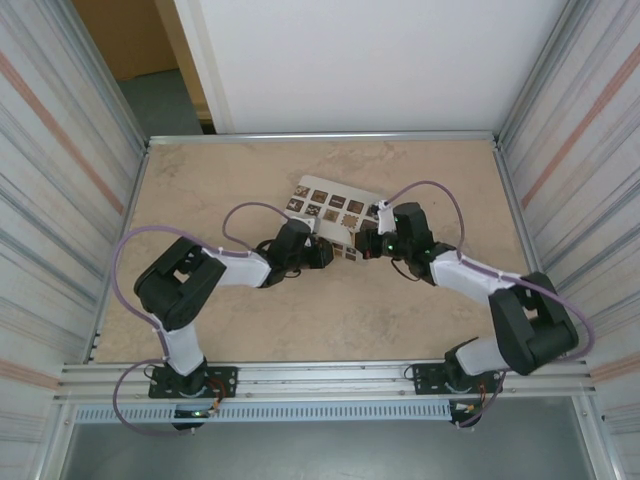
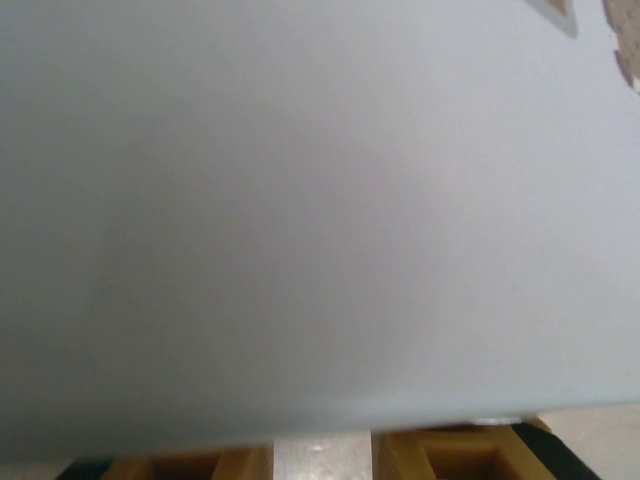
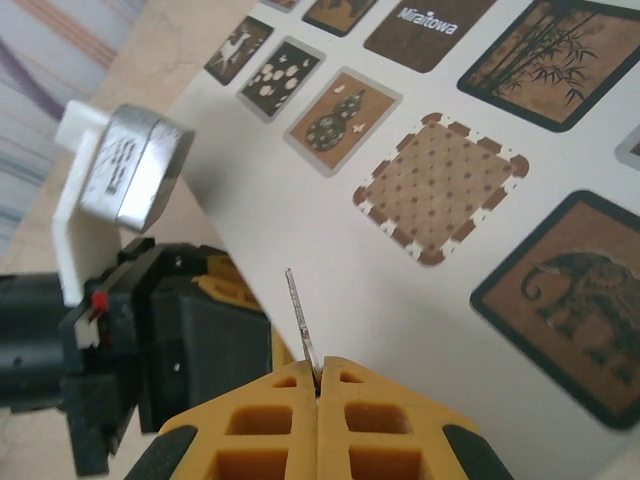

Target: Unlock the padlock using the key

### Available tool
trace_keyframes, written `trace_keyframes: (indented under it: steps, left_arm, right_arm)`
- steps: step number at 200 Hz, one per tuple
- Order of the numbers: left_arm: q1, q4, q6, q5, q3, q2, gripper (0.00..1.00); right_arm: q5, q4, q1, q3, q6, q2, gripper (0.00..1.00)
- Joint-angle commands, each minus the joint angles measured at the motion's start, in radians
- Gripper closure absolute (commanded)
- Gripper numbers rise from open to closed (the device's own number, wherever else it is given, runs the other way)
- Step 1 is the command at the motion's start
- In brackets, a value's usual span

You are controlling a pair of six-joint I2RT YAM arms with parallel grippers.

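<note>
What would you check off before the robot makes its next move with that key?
1. Key gripped: ok; the right tool is shut on the thin key.
2. Padlock located: not ok; no padlock can be made out.
3. Key in the lock: not ok; the key tip is in the open.
4. Keyhole facing the key: cannot tell.
5. Grip of the left tool: cannot tell; its camera is close against the pale box.
</note>
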Motion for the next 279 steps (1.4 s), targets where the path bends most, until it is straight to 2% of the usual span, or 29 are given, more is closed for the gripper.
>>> trace_keyframes:
  steps: [1, 47, 105, 174, 279]
  left_arm:
    - [-0.009, -0.056, -0.059, 0.039, 0.023, -0.088, 0.86]
    - [-0.012, -0.163, -0.154, 0.118, 0.046, -0.155, 0.89]
    - [-0.012, -0.285, -0.266, 0.189, 0.112, -0.185, 0.95]
    - [-0.012, -0.230, -0.367, 0.262, 0.097, -0.175, 0.98]
    - [-0.012, -0.245, -0.373, 0.270, 0.087, -0.197, 0.98]
  right_arm:
    - [0.017, -0.078, 0.032, -0.044, -0.103, -0.108, 1.00]
    - [0.180, -0.136, 0.176, -0.157, -0.171, -0.260, 1.00]
    - [0.378, -0.056, 0.327, -0.247, -0.148, -0.240, 1.00]
    - [0.391, 0.091, 0.338, -0.239, -0.164, -0.117, 1.00]
    - [0.420, 0.172, 0.322, -0.202, -0.182, -0.063, 1.00]
